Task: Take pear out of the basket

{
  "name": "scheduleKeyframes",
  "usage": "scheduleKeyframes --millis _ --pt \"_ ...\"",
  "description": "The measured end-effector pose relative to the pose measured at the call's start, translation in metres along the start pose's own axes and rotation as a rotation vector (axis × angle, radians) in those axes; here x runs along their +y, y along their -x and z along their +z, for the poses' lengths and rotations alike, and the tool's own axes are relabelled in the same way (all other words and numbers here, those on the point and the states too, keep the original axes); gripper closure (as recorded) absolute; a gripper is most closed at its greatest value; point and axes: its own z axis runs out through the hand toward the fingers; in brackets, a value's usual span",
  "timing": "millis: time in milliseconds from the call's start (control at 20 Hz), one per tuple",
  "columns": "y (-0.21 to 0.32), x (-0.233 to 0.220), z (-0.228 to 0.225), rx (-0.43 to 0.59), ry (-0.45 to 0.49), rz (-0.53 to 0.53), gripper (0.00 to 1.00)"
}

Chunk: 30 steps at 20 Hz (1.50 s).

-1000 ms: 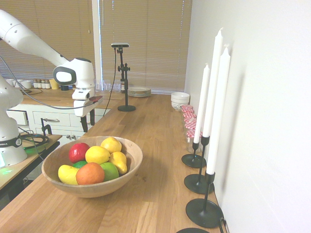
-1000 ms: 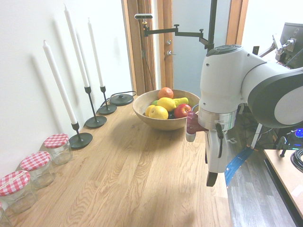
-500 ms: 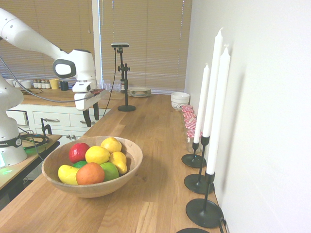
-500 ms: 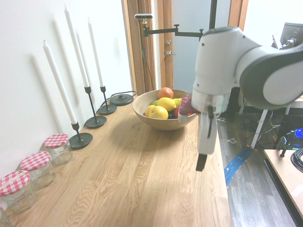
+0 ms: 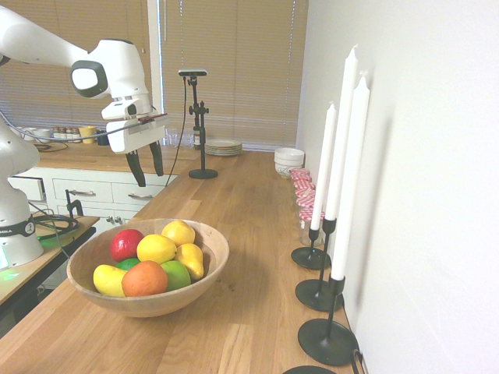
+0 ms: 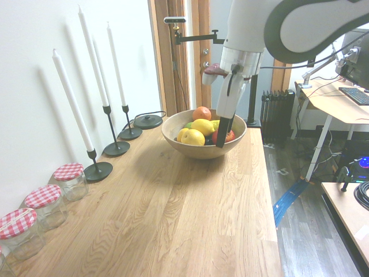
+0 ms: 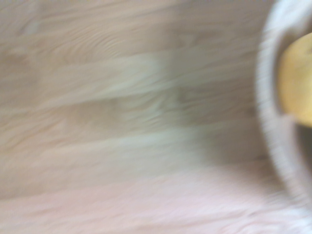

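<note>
A: Which step is the arm on?

B: The approach, by the look of it. The gripper (image 5: 146,165) hangs in the air above the wooden counter (image 5: 234,202), short of the basket (image 5: 210,253), with its 2 dark fingers spread apart and nothing between them.

A: And the pear?

B: It lies in the basket, at about 3 o'clock of the fruit pile in the first exterior view: the pear (image 5: 191,259) leans against the inner wall, touching a rounder yellow fruit (image 5: 157,248) at its 9 o'clock and a green fruit (image 5: 176,273) at its 7 o'clock.

A: What does the next move call for?

B: Probably carrying the gripper over the basket, then coming down on the pear alone. The wrist view is blurred; it shows only counter grain, a bit of rim and a yellow patch.

A: Anything in the way?

B: The neighbours crowd it: a red apple (image 5: 125,244), an orange fruit (image 5: 144,278) and 3 more yellow ones share the basket. The wall at the pear's side leaves little room for a finger. 3 candles (image 5: 340,156) in black holders stand at 3 o'clock of the basket, well apart, with checked-lid jars (image 6: 68,180) beyond.
</note>
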Motion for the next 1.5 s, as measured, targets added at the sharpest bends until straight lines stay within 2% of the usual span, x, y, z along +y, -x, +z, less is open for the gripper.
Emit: scheduleKeyframes --millis 600,900,1500 --pt "-0.100 -0.034 0.031 -0.029 0.027 0.045 0.00" --pt "-0.142 -0.028 0.050 -0.051 0.040 0.087 0.00" --pt "-0.161 -0.014 0.096 -0.110 0.053 0.111 0.00"
